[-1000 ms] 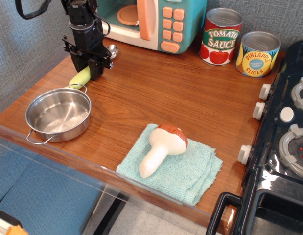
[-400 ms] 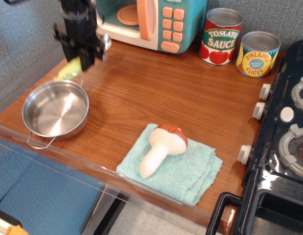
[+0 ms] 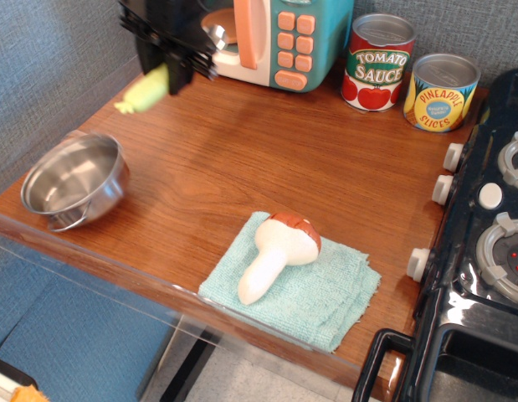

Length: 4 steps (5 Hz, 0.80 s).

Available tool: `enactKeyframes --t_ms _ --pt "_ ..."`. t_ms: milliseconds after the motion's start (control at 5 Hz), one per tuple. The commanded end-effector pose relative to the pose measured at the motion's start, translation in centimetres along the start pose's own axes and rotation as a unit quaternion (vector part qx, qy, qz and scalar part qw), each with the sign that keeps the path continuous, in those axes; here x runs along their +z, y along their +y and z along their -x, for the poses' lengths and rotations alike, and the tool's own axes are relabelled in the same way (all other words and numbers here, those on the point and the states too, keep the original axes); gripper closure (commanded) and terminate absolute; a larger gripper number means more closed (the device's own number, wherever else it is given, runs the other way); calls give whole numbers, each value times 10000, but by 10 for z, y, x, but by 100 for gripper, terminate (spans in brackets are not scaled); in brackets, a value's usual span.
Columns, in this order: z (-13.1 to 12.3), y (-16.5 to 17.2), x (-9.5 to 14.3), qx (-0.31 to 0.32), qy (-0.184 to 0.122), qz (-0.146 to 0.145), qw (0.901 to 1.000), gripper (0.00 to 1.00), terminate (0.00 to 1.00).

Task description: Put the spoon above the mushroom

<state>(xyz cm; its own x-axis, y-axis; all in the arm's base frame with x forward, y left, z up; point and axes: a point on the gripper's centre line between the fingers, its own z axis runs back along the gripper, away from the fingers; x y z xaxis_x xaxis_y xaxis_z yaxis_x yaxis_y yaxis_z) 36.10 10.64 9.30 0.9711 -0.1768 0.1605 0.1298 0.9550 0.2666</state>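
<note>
The spoon (image 3: 146,91) hangs in the air over the table's back left. Its pale yellow-green handle sticks out to the lower left and its silver bowl points toward the toy microwave. My black gripper (image 3: 176,69) is shut on the spoon around its middle. The mushroom (image 3: 279,249) lies on a light blue towel (image 3: 330,293) near the table's front edge, with its reddish-brown cap toward the back and its cream stem toward the front. The gripper is far to the back left of the mushroom.
A steel pot (image 3: 74,180) sits tilted at the left edge of the table. A teal toy microwave (image 3: 284,38) stands at the back, with a tomato sauce can (image 3: 377,63) and a pineapple can (image 3: 441,92) to its right. A black toy stove (image 3: 484,243) fills the right side.
The gripper has lifted the spoon off the table and moved up and slightly right. The pot has slid left and now tilts.
</note>
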Motion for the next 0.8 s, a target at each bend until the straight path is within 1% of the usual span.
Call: enactKeyframes --t_ms 0,200,400,600 --pt "-12 -31 21 -96 -292 218 9993 100 0" --pt "-30 -80 15 207 -33 603 9980 100 0" --pt "-39 -131 7 211 62 927 9954 100 0" --pt "-44 -163 -11 163 262 919 9953 100 0"
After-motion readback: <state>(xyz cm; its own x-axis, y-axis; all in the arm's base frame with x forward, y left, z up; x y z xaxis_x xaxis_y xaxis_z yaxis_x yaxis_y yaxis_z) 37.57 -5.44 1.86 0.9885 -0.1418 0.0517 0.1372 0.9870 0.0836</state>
